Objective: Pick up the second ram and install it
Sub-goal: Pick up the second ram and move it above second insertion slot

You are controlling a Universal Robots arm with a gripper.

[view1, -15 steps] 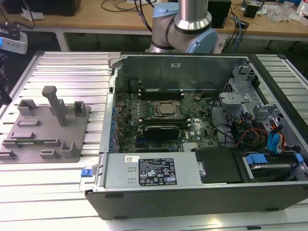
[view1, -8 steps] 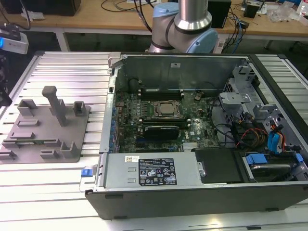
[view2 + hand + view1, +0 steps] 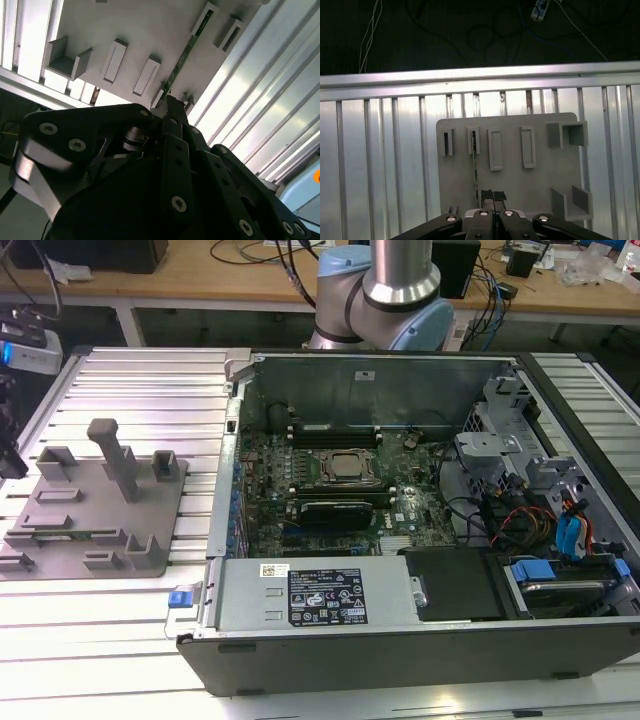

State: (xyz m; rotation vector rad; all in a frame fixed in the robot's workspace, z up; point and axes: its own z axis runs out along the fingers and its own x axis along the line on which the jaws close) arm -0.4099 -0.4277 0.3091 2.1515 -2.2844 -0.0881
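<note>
Pincer (image 3: 493, 195) hovers at one end of the single second ram (image 3: 475, 172), edge-up on the grey fixture plate (image 3: 520, 185); it is clamped shut on nothing. Four slot blocks (image 3: 495, 150) stand in a row, with one open computer case (image 3: 400, 650) to the exterior view's right.
</note>
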